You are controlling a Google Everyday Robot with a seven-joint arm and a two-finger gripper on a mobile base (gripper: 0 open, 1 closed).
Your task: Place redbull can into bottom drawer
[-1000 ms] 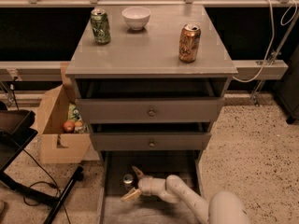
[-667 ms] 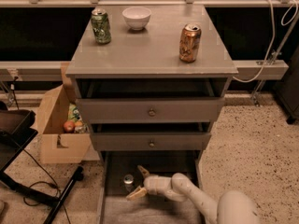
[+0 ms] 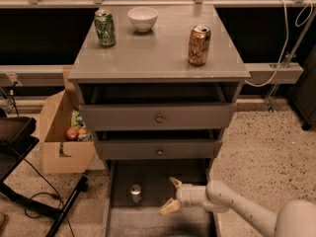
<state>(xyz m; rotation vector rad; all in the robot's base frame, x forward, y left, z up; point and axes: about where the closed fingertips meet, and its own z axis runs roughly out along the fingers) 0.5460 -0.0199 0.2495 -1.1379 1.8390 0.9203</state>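
The redbull can (image 3: 136,193) stands upright in the open bottom drawer (image 3: 148,221), left of its middle; only its silver top and upper body show clearly. My gripper (image 3: 171,195) is inside the same drawer, a little to the right of the can and apart from it. Its two pale fingers (image 3: 175,182) are spread wide and hold nothing. The white arm (image 3: 232,209) reaches in from the lower right.
On the cabinet top (image 3: 158,58) stand a green can (image 3: 104,27), a white bowl (image 3: 142,19) and an orange-gold can (image 3: 199,45). Two knobbed drawers (image 3: 159,117) are above the open one. A cardboard box (image 3: 64,132) and a black stand (image 3: 29,181) are at the left.
My gripper has drawn back to the right and slightly up, away from the can. The can stays standing in the drawer.
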